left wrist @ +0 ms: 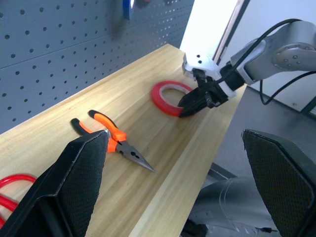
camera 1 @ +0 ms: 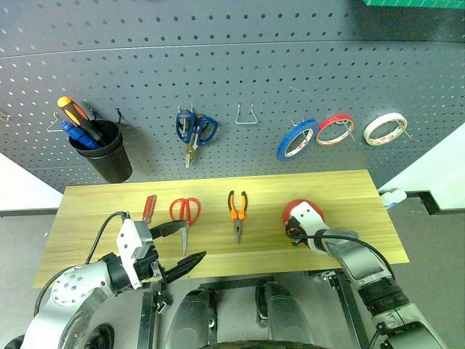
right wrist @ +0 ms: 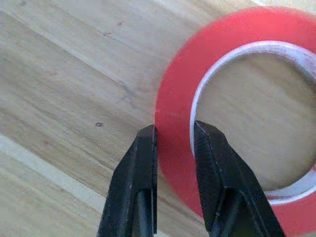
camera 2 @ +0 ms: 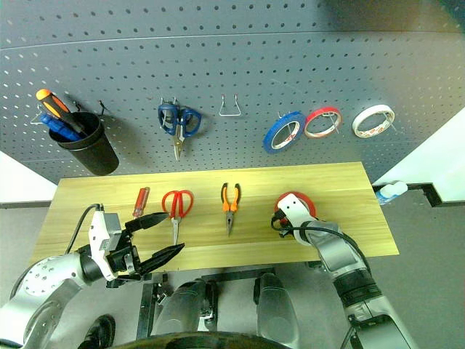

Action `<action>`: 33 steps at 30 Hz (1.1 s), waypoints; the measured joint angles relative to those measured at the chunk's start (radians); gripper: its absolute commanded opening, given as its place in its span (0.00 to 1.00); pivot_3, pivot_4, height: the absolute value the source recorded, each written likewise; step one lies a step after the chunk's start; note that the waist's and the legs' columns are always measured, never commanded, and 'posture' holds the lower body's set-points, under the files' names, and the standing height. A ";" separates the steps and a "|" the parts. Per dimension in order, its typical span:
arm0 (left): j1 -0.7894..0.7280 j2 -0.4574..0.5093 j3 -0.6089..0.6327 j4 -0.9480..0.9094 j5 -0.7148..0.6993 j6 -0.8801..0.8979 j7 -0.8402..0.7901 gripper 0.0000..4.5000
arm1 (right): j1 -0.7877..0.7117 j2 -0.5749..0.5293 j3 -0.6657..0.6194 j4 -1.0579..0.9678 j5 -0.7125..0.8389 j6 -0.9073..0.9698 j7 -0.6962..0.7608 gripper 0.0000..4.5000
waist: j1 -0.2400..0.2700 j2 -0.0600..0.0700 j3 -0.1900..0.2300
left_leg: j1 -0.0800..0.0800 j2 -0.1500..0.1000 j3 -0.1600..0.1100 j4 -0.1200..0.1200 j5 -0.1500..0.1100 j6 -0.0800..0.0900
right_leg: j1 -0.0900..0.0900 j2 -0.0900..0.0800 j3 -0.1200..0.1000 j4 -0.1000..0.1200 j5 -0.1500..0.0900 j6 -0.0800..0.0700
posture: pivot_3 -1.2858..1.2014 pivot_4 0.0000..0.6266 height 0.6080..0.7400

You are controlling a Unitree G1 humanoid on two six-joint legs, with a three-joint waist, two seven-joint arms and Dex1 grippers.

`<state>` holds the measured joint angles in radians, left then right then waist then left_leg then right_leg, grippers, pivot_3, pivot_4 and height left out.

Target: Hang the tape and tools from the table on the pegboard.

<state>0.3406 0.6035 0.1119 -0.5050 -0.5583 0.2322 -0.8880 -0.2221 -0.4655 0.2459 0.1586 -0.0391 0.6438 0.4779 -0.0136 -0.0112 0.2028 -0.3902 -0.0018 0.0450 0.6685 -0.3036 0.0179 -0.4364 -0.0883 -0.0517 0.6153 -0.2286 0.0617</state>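
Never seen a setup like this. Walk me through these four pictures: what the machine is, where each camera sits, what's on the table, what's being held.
It is a humanoid robot with two arms, each ending in a two-fingered black gripper. Two pictures come from its head, looking down; the others from each wrist. On the table lie a red-handled screwdriver, red-handled scissors, pliers and a red tape roll. The right gripper is shut on that roll's wall, one finger inside, one outside. The left gripper hangs open, holding nothing. Other rolls and tools hang on the pegboard.
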 measured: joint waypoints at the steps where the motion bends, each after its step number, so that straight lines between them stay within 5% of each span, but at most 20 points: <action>1: -0.002 0.000 0.000 0.000 0.001 -0.003 0.000 1.00 | 0.000 0.000 0.002 0.001 -0.004 -0.004 0.000 0.15 | 0.000 0.000 0.000 | 0.000 0.000 0.000 0.000 0.000 0.000 | 0.000 0.000 0.000 0.000 0.000 0.000 | 0.51 0.30 1.00; 7: -0.002 -0.010 0.000 0.014 0.001 -0.012 0.001 1.00 | -0.005 0.012 -0.014 0.023 -0.002 -0.021 0.004 0.15 | -0.001 -0.001 -0.001 | 0.000 0.000 0.000 0.001 0.000 0.000 | 0.001 0.000 0.000 0.000 0.000 0.000 | 0.51 0.28 1.00; 12: -0.002 -0.019 0.019 0.027 -0.021 -0.019 -0.006 1.00 | -0.003 0.078 -0.152 0.033 0.122 -0.030 0.032 0.15 | 0.001 0.000 -0.002 | 0.000 0.000 0.000 0.001 0.000 0.000 | 0.001 0.000 0.000 0.001 0.002 0.003 | 0.51 0.23 1.00; 23: -0.106 -0.033 0.030 0.098 -0.037 -0.023 -0.033 1.00 | 0.195 0.104 -0.305 -0.034 0.235 -0.246 0.056 0.15 | -0.007 0.002 -0.021 | 0.000 0.001 0.002 0.010 0.000 0.000 | 0.004 0.001 0.000 0.002 0.008 0.009 | 0.49 0.12 1.00; 33: -0.168 -0.054 0.031 0.191 -0.060 -0.027 -0.079 1.00 | 0.210 0.155 -0.416 -0.077 0.297 -0.366 -0.008 0.15 | -0.007 0.006 -0.082 | 0.003 0.003 0.002 0.015 0.000 0.000 | 0.008 0.005 0.001 0.002 0.009 0.005 | 0.48 0.03 1.00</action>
<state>0.1721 0.5500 0.1428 -0.3142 -0.6181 0.2049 -0.9671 -0.0124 -0.3103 -0.1699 0.0817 0.2579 0.2774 0.4702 -0.0206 -0.0048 0.1207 -0.3875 0.0012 0.0473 0.6839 -0.3035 0.0176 -0.4282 -0.0833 -0.0509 0.6172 -0.2194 0.0662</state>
